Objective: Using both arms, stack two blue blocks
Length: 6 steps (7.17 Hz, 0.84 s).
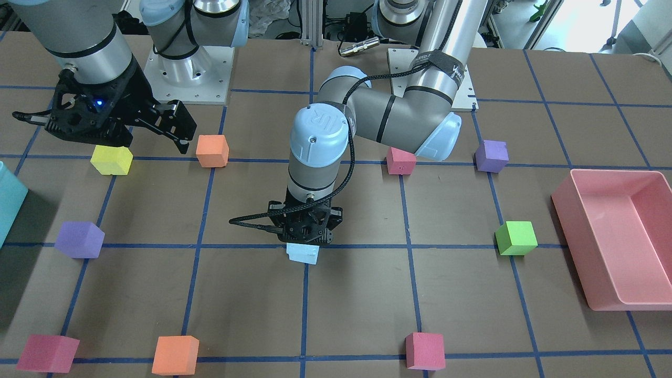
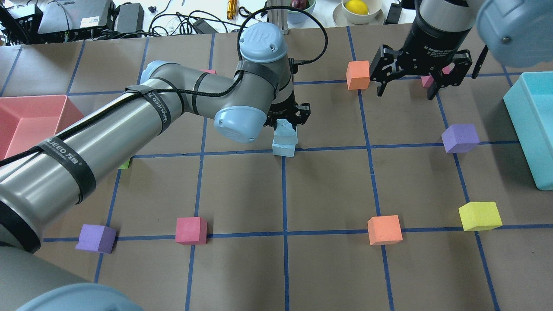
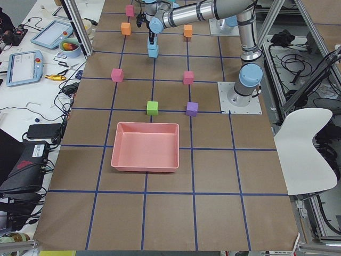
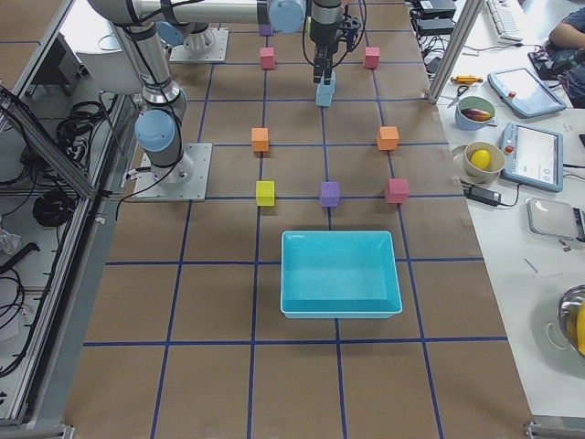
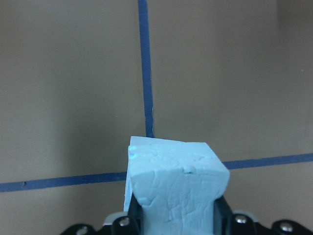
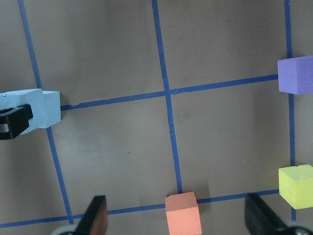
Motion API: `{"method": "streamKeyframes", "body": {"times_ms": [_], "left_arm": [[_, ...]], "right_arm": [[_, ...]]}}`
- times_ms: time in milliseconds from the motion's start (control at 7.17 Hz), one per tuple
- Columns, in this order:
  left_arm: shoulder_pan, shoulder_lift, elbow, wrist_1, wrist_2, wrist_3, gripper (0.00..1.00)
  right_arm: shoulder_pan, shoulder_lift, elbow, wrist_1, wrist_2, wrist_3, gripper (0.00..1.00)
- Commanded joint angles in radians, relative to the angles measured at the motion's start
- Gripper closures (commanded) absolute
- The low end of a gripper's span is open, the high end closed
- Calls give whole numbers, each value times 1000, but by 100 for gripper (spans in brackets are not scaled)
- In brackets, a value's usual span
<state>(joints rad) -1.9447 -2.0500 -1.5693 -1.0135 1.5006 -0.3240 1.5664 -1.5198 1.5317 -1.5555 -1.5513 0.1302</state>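
Two pale blue blocks are stacked at the table's middle. My left gripper (image 2: 286,117) is shut on the upper blue block (image 2: 285,132), which rests on the lower blue block (image 2: 283,150), slightly offset. In the front view the left gripper (image 1: 304,239) hides the upper block and only one blue block (image 1: 303,254) shows. The left wrist view shows the held block (image 5: 176,191) squeezed between the fingers. My right gripper (image 2: 406,93) is open and empty, hovering at the far right, apart from the stack. It also shows in the front view (image 1: 176,131).
A teal bin (image 2: 529,129) stands at the right edge and a pink bin (image 2: 26,116) at the left. An orange cube (image 2: 357,74) and a pink cube (image 2: 427,80) flank the right gripper. Purple (image 2: 460,138), yellow (image 2: 479,216), orange (image 2: 384,230) and pink (image 2: 191,230) cubes lie around.
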Motion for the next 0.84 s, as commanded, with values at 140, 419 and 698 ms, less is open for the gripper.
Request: {"method": "streamKeyframes", "body": {"times_ms": [140,419,698], "left_arm": [[1,-2,-14,6,16,-1,91],[0,-9,-14,7,9,-9,1],[3,23,0,9,15,-1,0]], "right_arm": [[0,-6,-4,3,-13,-3,0],[1,-7,-1,3,-6,-3,0],[0,-7,1,3,-13,-44,0]]}}
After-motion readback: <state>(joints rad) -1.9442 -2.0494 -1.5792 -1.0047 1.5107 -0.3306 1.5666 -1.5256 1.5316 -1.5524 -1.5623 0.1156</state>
